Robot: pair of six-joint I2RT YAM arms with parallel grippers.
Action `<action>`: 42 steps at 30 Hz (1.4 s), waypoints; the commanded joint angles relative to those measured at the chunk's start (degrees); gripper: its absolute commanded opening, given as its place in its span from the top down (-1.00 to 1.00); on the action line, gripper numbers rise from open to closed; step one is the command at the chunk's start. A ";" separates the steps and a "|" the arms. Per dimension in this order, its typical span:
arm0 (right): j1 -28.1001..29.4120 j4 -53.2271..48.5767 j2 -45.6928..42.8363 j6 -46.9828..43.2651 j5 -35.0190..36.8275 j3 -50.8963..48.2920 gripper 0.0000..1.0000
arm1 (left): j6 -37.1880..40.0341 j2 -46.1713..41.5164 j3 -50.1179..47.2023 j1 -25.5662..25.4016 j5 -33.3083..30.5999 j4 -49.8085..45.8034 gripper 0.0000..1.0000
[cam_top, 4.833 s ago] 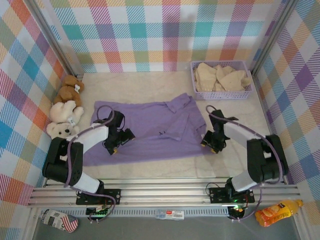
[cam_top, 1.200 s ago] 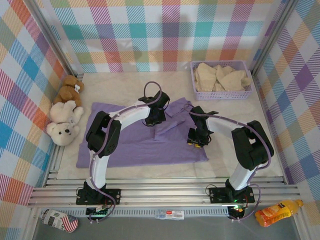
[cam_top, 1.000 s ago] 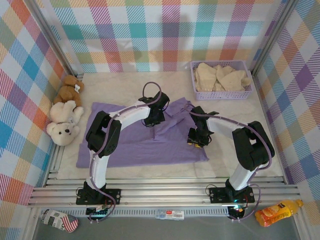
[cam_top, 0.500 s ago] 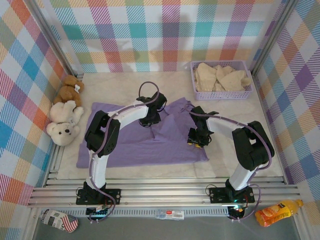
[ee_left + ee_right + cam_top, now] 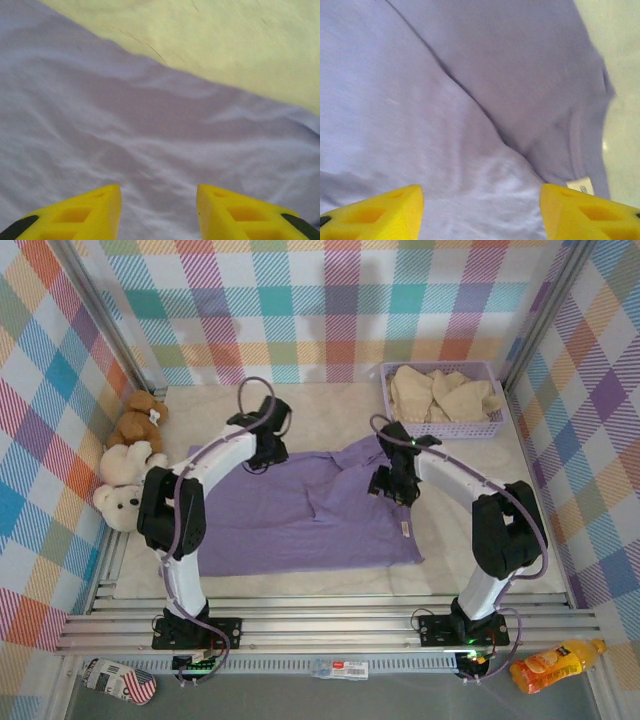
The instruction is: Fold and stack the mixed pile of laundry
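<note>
Two arms reach out over the counter (image 5: 320,405), elbows bent. Left tool (image 5: 268,446) sits over the far edge of the lavender shirt (image 5: 300,515), jaws partly apart, nothing gripped. Right tool (image 5: 394,482) is over the shirt's right side, jaws wide, empty. Shirt lies spread mid-counter. Mesh basket (image 5: 445,429) at far right holds the cream garment (image 5: 440,392).

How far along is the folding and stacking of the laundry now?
Early. Done: the purple shirt lies spread on the table, one layer lapped over at one side. In hand: nothing; both arms' jaws stand open above it. Left: finish folding it, then the cream garment, crumpled in the basket, and stack both.
</note>
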 commanded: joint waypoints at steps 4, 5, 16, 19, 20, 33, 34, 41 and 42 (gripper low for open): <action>-3.50 -0.72 11.76 0.27 4.22 14.56 -0.25 | 3.23 2.41 6.20 10.21 8.20 -1.76 0.06; -4.08 0.14 13.72 0.19 4.59 16.83 -0.22 | 3.34 3.03 7.13 11.32 8.75 -1.96 0.05; -6.76 0.95 32.16 -2.33 4.54 36.69 0.15 | 2.01 5.51 8.98 15.08 9.62 -1.64 0.04; -6.93 3.03 34.10 -2.78 3.98 37.42 0.19 | 1.43 5.73 8.64 15.41 9.64 -1.58 0.04; -6.98 3.44 34.62 -2.79 3.70 37.80 0.20 | 1.17 5.91 8.56 15.65 9.94 -1.75 0.04; -7.11 3.17 33.32 -5.04 2.62 37.69 0.71 | -1.44 3.47 3.18 18.88 9.03 0.92 0.04; -7.24 3.15 32.48 -5.26 2.47 38.11 0.79 | -1.26 3.62 3.50 19.45 8.83 0.86 0.04; -7.46 1.92 27.76 -5.59 0.01 42.22 1.00 | 0.15 6.12 9.34 24.14 4.93 -1.23 0.02; -7.48 1.98 27.15 -5.48 -0.78 42.33 1.00 | 0.40 7.00 10.43 24.62 4.08 -1.81 0.00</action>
